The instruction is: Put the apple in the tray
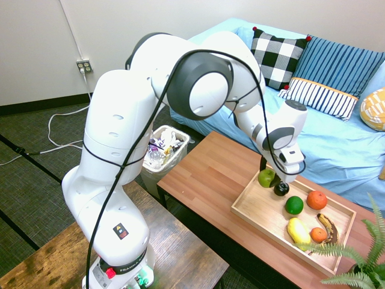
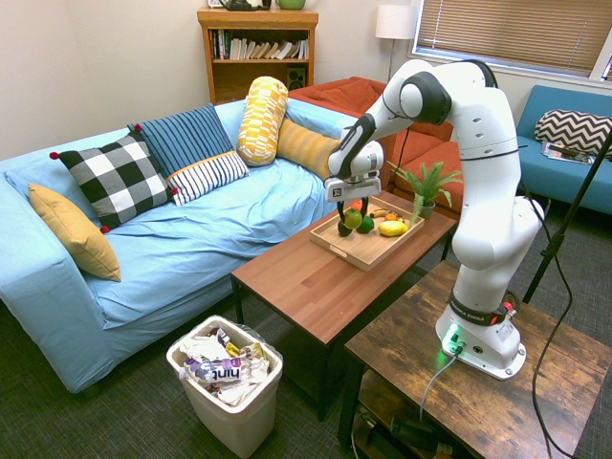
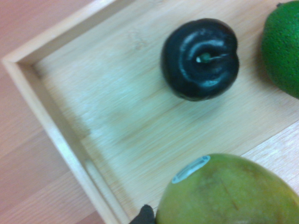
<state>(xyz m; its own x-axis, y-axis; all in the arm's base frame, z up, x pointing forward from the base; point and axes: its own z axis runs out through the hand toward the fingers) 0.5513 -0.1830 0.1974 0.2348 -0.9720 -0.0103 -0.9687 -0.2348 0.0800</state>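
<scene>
The light yellow-green apple hangs in my gripper, whose fingers are shut on it, just above the left end of the light wooden tray. From the other side the apple and gripper sit over the tray on the coffee table. Up close, the wrist view shows the apple with a sticker above the tray floor, beside a black fruit.
The tray holds a black fruit, a dark green fruit, two oranges, a yellow fruit and a dark banana. A fern stands at the table's right end. A full waste bin is beside the table. A blue sofa lies behind.
</scene>
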